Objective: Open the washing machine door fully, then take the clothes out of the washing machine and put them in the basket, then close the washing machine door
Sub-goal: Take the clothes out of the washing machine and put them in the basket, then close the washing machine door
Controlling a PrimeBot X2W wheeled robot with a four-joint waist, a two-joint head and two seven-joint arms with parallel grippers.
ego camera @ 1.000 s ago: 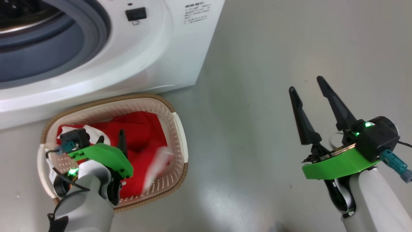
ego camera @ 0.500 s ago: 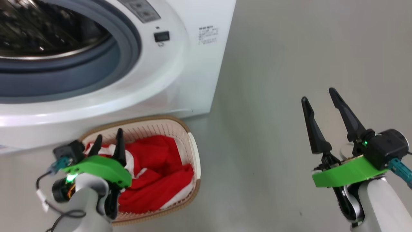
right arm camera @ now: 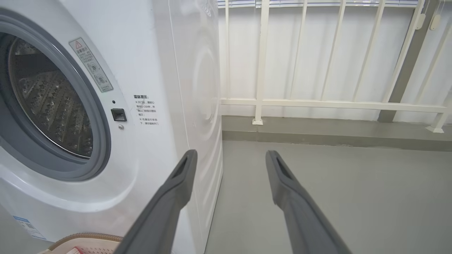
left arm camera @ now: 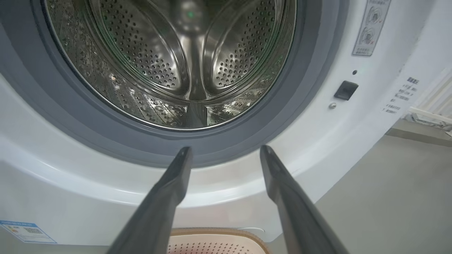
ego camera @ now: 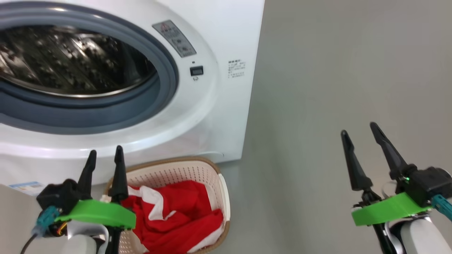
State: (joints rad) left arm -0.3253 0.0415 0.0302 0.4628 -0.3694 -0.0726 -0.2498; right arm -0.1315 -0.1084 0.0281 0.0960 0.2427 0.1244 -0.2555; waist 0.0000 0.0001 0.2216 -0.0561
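The white washing machine stands with its mouth uncovered, and its steel drum holds no fabric that I can see. The washing machine door is out of view. The red clothes with white trim lie in the cream basket on the floor below the machine's front. My left gripper is open and empty above the basket's near left side, its fingers pointing at the grey gasket. My right gripper is open and empty over bare floor to the right.
Grey floor spreads to the right of the machine. A white railing on a low kerb runs behind it. A door latch slot and a warning label sit to the right of the drum opening.
The camera has tilted up, so the machine and basket sit lower in view. My left gripper has risen out of the basket, leaving the red clothes there. The right gripper has also risen a little.
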